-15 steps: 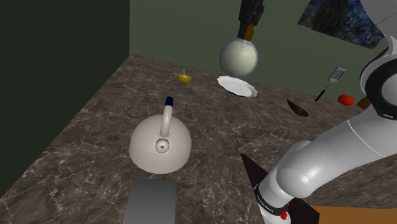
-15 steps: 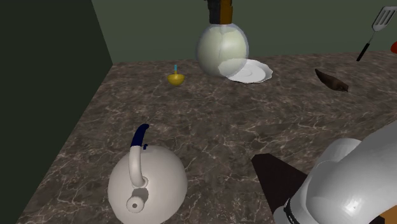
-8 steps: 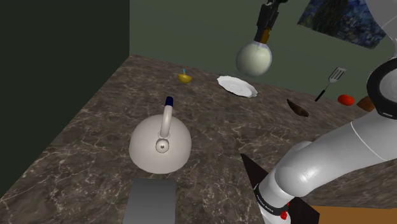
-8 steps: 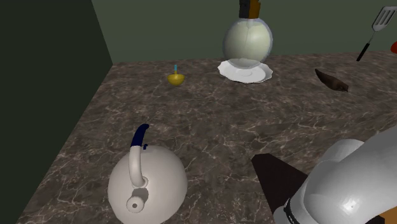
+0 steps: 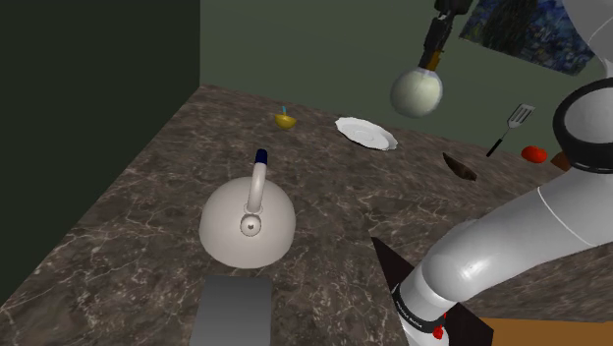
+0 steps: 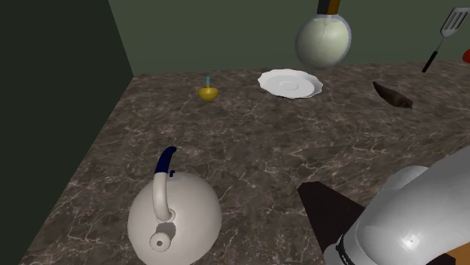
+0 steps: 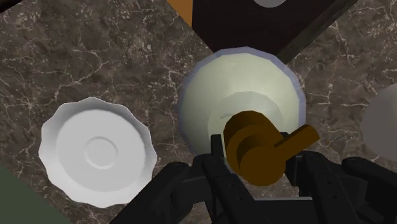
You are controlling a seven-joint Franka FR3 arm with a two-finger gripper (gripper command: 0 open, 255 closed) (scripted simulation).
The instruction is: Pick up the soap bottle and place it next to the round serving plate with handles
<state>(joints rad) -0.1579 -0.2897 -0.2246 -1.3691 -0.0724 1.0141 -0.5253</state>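
Observation:
The soap bottle (image 5: 417, 92) is a pale round globe with a brown pump top, and it hangs in the air above the marble counter. My gripper (image 5: 433, 51) is shut on its pump neck from above. In the second exterior view the soap bottle (image 6: 323, 40) floats to the right of and nearer the camera than a white scalloped plate (image 6: 290, 83), with the gripper (image 6: 328, 6) at the top edge. Looking down from the wrist, the gripper (image 7: 257, 167) clasps the brown pump (image 7: 254, 146) over the globe (image 7: 235, 89). The white plate (image 7: 97, 151) lies off to one side of it, and shows as the plate (image 5: 366, 133) in the shoulder view.
A dark brown shallow dish (image 5: 459, 165) lies on the counter to the right of the plate, with a spatula (image 5: 513, 126) and a red object (image 5: 533, 153) behind. A small yellow bowl (image 5: 285, 121) sits near the back wall. A white kettle (image 5: 248, 221) stands in front, by a grey box (image 5: 231, 310).
The gripper has carried the bottle towards the shoulder view's right and a little higher, from in front of the white plate to the right of it. Nothing else moved.

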